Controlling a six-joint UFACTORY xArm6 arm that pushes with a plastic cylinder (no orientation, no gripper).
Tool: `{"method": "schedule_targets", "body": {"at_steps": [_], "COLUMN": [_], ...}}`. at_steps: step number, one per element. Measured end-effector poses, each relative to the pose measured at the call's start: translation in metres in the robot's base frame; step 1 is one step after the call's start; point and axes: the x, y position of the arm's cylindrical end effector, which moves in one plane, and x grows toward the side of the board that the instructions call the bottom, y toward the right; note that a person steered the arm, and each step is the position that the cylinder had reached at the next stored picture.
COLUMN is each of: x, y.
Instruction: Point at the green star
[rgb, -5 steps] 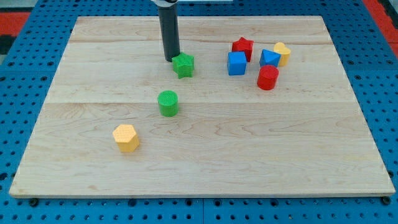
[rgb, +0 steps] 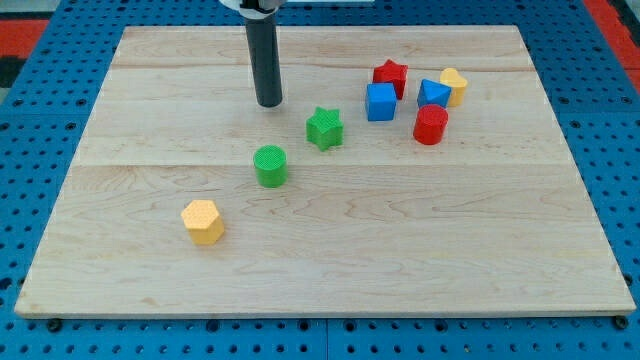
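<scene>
The green star (rgb: 324, 128) lies near the board's middle, slightly toward the view's top. My tip (rgb: 269, 103) stands up and to the left of it, about a block's width or more away, not touching. A green cylinder (rgb: 270, 166) sits below my tip, to the star's lower left.
A red star (rgb: 390, 75), blue cube (rgb: 380, 102), blue triangular block (rgb: 433, 94), yellow block (rgb: 454, 86) and red cylinder (rgb: 431, 125) cluster at the upper right. A yellow hexagon (rgb: 203, 221) lies at the lower left. The wooden board (rgb: 320, 280) rests on a blue pegboard.
The green star has moved right and down, away from the rod. My tip has shifted slightly left and down, and no longer touches the star.
</scene>
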Motion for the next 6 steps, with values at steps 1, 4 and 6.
{"method": "schedule_targets", "body": {"at_steps": [1, 4, 6], "x": [-0.008, -0.05, -0.008], "y": [-0.009, -0.01, 0.049]}}
